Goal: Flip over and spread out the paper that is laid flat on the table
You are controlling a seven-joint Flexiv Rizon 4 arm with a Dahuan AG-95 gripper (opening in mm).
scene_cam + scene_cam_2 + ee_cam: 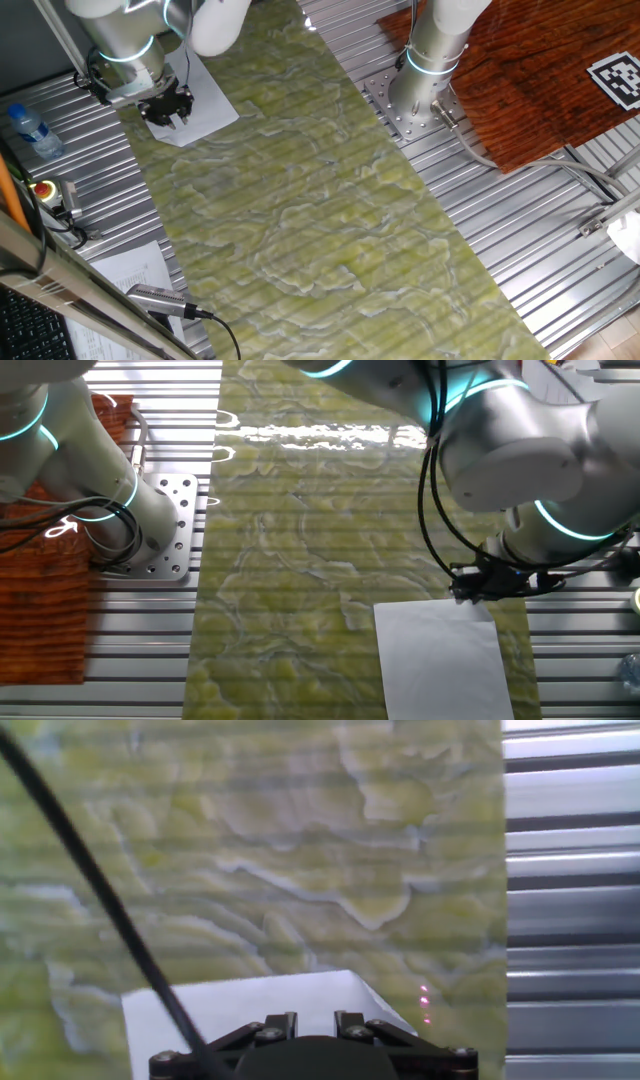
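Observation:
The paper (205, 95) is a plain white sheet lying with one corner bent at the far left end of the green-yellow marbled table (320, 200). It also shows in the other fixed view (440, 655) and in the hand view (260, 995). My gripper (168, 110) hangs low over the sheet's edge near a corner, also seen in the other fixed view (482, 588). In the hand view the gripper (315, 1020) has its two fingers a little apart, with white paper showing in the gap. The fingertips do not touch the sheet.
A second arm's base (425, 70) stands on the ribbed metal beside a reddish wood panel (540, 70). A water bottle (30, 130), a red button (45, 190), a printed sheet (135, 270) and a grey handle (160, 298) lie left of the table.

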